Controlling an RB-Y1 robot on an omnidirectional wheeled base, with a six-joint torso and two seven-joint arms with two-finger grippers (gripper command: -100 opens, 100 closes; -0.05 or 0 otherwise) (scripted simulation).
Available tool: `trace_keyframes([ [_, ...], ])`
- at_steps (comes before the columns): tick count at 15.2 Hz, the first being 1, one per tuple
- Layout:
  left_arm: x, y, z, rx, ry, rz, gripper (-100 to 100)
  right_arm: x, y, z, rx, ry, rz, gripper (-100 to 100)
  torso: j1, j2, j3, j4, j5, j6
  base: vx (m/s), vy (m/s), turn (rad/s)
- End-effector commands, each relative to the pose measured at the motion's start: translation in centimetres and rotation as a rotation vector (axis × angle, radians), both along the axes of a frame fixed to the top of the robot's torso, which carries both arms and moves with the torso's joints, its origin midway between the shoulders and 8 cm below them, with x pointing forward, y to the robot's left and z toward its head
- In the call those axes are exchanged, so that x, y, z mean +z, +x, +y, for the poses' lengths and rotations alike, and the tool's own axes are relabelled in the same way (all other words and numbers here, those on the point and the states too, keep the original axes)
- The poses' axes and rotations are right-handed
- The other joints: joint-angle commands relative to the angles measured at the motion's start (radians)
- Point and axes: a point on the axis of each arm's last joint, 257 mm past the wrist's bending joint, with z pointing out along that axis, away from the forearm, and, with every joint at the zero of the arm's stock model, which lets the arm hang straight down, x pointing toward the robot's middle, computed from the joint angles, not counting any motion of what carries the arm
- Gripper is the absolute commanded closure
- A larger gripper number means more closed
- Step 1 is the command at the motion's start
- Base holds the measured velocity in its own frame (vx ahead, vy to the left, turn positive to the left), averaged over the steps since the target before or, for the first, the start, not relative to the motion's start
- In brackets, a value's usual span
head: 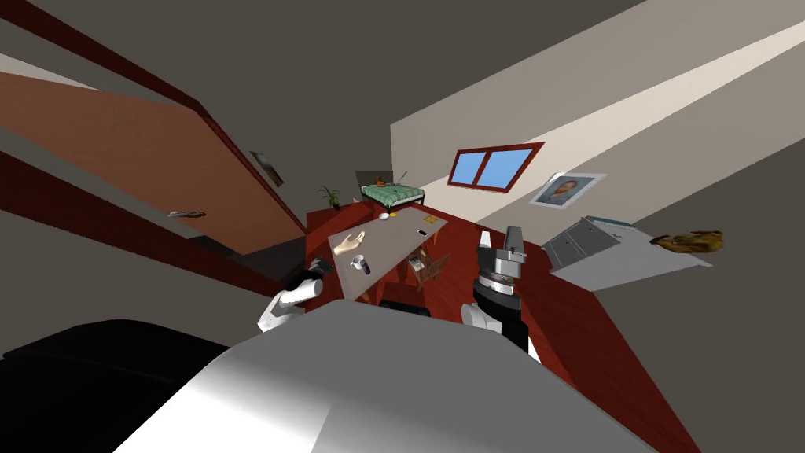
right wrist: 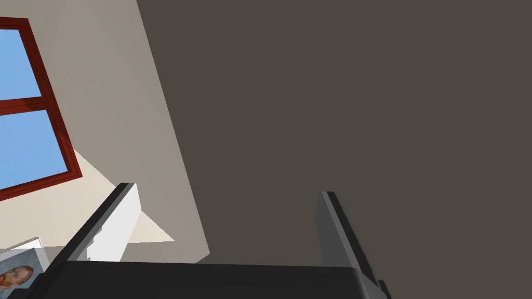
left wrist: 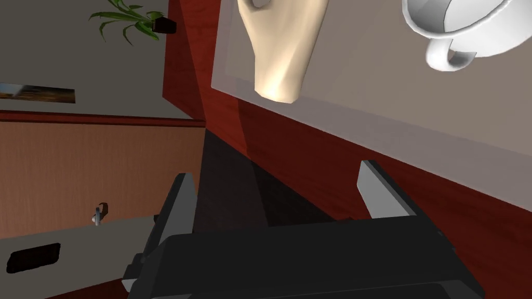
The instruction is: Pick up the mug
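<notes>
- My left gripper [left wrist: 275,174] is wide open, holding nothing, just off the table [left wrist: 374,114] edge.
- The mug [left wrist: 462,31] sits on the table ahead of it, off to one side, near a beige hand model [left wrist: 283,46].
- My right gripper [right wrist: 226,189] is open too, empty.

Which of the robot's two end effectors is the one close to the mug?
The left end effector, open beside the table edge with the white mug just ahead. The right end effector, also open, stands apart on the table's other side.
</notes>
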Motion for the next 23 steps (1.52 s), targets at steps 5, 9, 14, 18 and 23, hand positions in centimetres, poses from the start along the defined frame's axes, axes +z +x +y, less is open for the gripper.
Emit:
trace_keyframes([
  [5, -4.0, -4.1, 2.9, 0.143, -0.154, 0.075, -100, 0.0, 0.0, 0.0, 0.000, 0.000, 0.000, 0, 0.001, 0.000, 0.000, 0.000, 0.000, 0.000, 0.058, -0.038, -0.207],
  [9, -6.7, -7.4, 4.8, 0.264, -0.271, 0.104, -100, 0.0, 0.0, 0.0, 0.000, 0.000, 0.000, 0, 0.001, 0.000, 0.000, 0.000, 0.000, 0.000, 0.068, -0.038, -0.165],
  [14, -8.5, -9.6, 5.0, 0.327, -0.349, 0.142, -100, 0.0, 0.0, 0.0, 0.000, 0.000, 0.000, 0, 0.001, 0.000, 0.000, 0.000, 0.000, 0.000, 0.062, -0.022, -0.163],
  [18, -11.0, -13.0, 5.4, 0.444, -0.475, 0.171, -100, 0.0, 0.0, 0.0, 0.000, 0.000, 0.000, 0, 0.001, 0.000, 0.000, 0.000, 0.000, 0.000, 0.072, -0.024, -0.217],
  [23, -13.3, -16.2, 5.1, 0.555, -0.600, 0.197, -100, 0.0, 0.0, 0.0, 0.000, 0.000, 0.000, 0, 0.002, 0.000, 0.000, 0.000, 0.000, 0.000, 0.066, -0.002, -0.161],
])
